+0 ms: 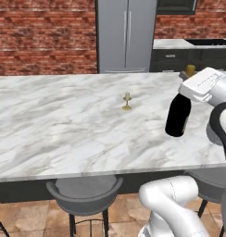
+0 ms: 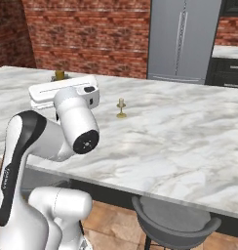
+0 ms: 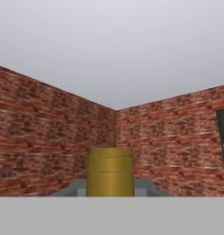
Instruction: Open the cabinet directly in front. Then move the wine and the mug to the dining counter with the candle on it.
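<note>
One long marble dining counter spans both base views, a grey refrigerator and brick wall behind it; grey stools sit tucked under its near edge; the dark wine bottle is held above the counter's right end, its gold-capped neck pinched by the gripper; the small gold candle stands near mid-counter, well apart from the bottle
</note>
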